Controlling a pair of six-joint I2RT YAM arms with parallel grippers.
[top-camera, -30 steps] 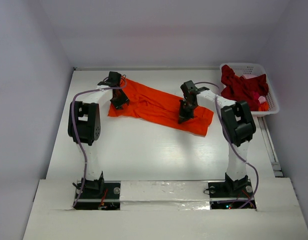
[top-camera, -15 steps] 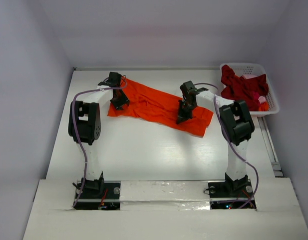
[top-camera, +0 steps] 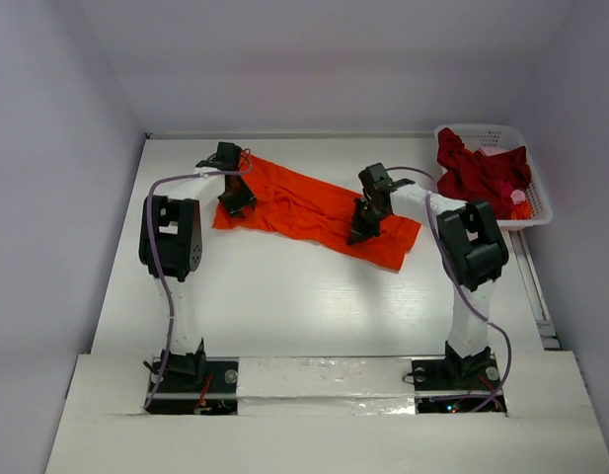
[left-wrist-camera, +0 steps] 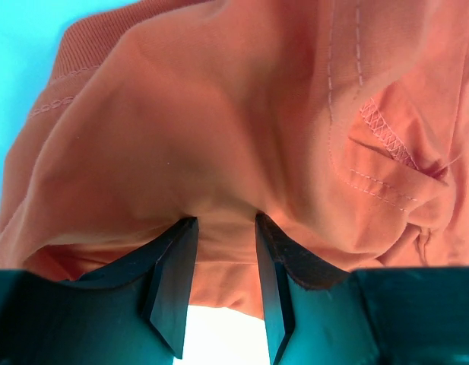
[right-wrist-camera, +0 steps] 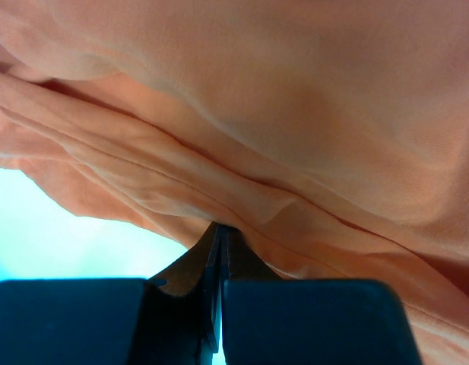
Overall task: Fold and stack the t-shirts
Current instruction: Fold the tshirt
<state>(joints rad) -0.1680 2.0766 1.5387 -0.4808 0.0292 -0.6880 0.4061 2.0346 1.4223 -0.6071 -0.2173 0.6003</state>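
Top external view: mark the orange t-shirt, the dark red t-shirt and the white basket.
orange t-shirt [top-camera: 304, 202]: top external view, middle of the spread cloth.
dark red t-shirt [top-camera: 472, 170]: top external view, bunched cloth inside the basket.
white basket [top-camera: 538, 188]: top external view, its right-hand lattice wall.

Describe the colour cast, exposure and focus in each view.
Top external: even soft light, sharp, orange t-shirt vivid, barely any shadows. Left wrist: shirt washed to salmon, table tinted cyan, stitching crisp. Right wrist: same pale cast, cloth softer, table patch overexposed at left.
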